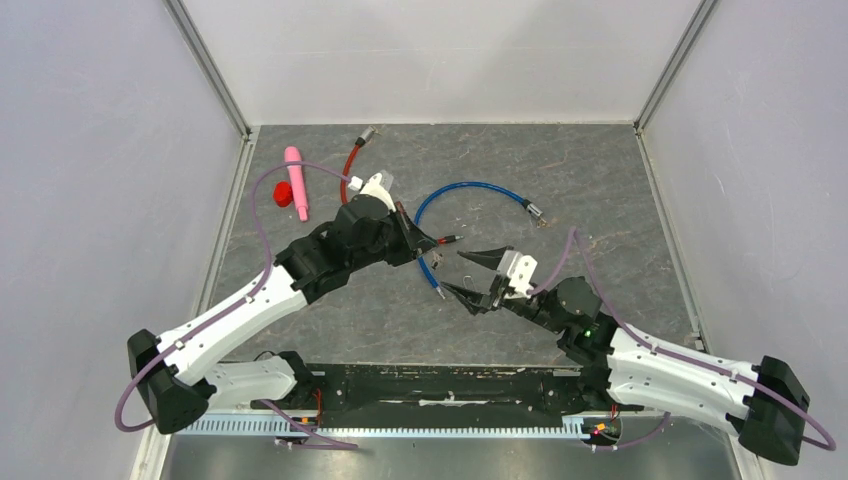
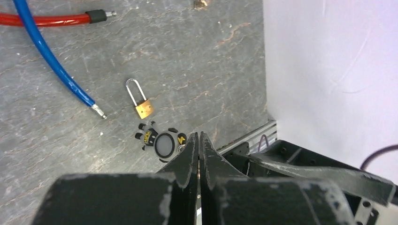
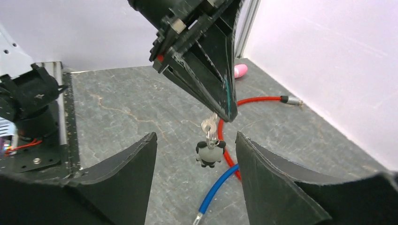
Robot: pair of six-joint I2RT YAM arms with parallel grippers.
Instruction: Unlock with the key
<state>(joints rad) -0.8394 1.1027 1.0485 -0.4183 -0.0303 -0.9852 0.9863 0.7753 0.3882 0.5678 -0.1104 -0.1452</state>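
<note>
While the left gripper point(image 2: 198, 138) pinches the small silver key point(image 3: 209, 124), grey charm point(image 3: 210, 153) dangling, near the brass padlock point(image 2: 141, 101) lying flat on the grey stone table point(image 2: 211, 56), the empty right gripper point(image 1: 453, 272) gapes wide, so taking the key from the left gripper in mid-air seems next.

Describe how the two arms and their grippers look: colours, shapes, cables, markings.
Both the left arm and right arm have white shells on the lower links and black joints and wrists. A purple cable loops along each. The left gripper and right gripper carry black, wedge-shaped fingers with scuffed edges. A green light glows on the right arm.
</note>
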